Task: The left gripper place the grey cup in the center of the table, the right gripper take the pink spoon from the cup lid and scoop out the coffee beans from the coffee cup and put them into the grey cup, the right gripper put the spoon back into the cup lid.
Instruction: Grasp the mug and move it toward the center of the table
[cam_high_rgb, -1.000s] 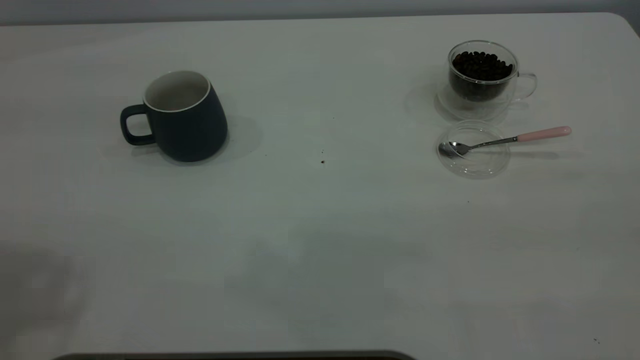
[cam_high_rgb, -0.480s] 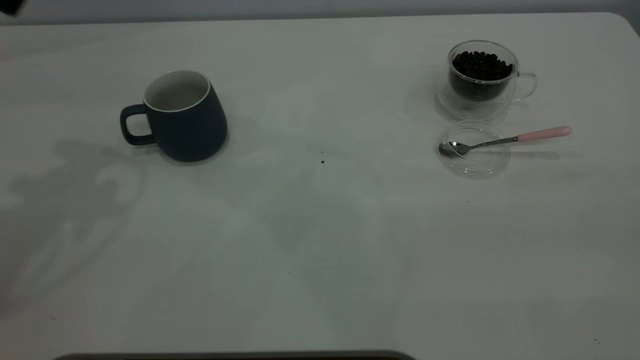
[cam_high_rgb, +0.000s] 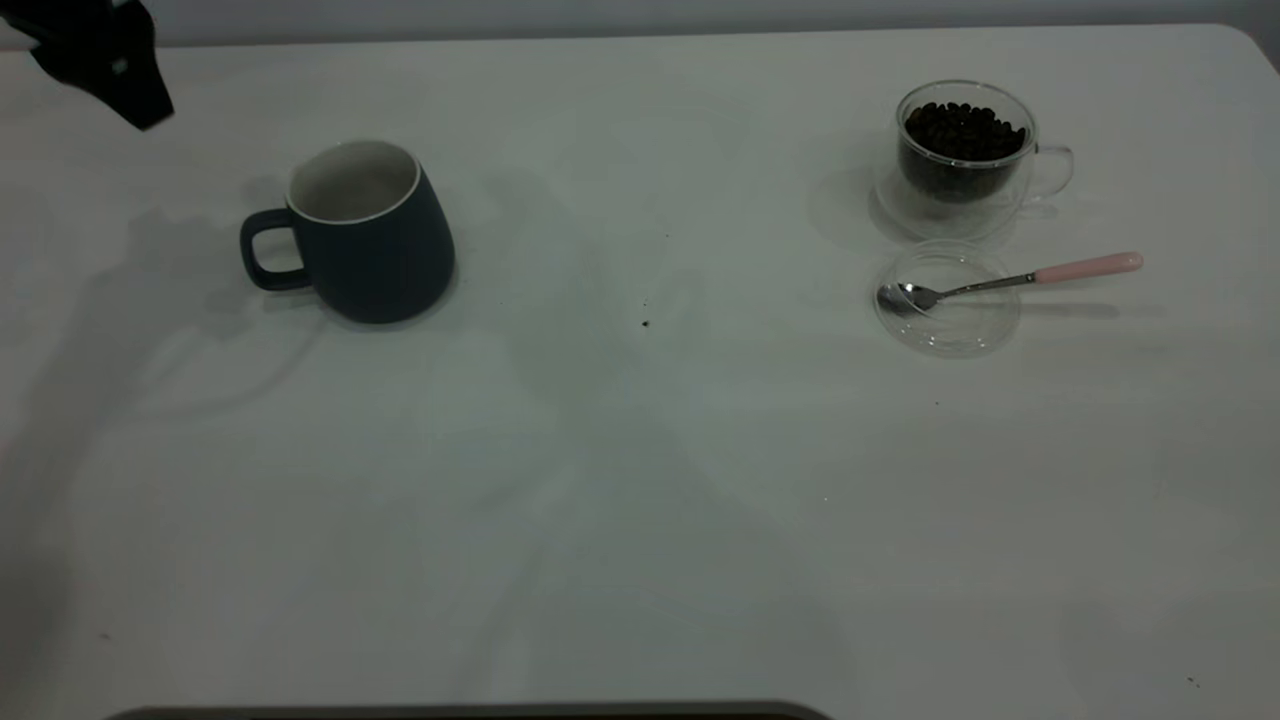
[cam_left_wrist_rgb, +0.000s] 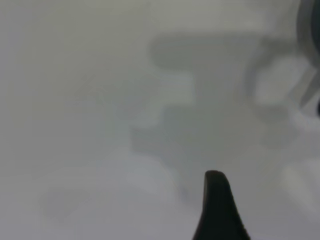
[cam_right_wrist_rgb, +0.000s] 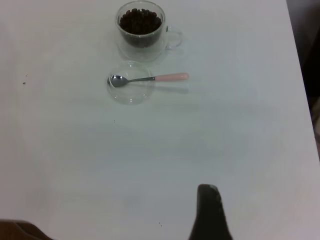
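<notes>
Cup (cam_high_rgb: 365, 235) at surface (cam_high_rgb: 640, 500) 10 o'clock, coffee cup (cam_high_rgb: 965, 155) at 2, lid (cam_high_rgb: 948, 300) in front of it, spoon (cam_high_rgb: 1000, 282) bowl in lid.

The table (cam_high_rgb: 640, 520) is left bare across its middle and most of its near side. Passage is blocked toward the far left corner by the grey cup (cam_high_rgb: 365, 235), and toward the far right corner by the coffee cup (cam_high_rgb: 962, 155), cup lid (cam_high_rgb: 948, 325) and pink spoon (cam_high_rgb: 1010, 280).

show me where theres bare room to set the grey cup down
The widest bare stretch lies between the grey cup and the cup lid, plus most of the near side of the table. It is crowded around the coffee cup and pink spoon.
</notes>
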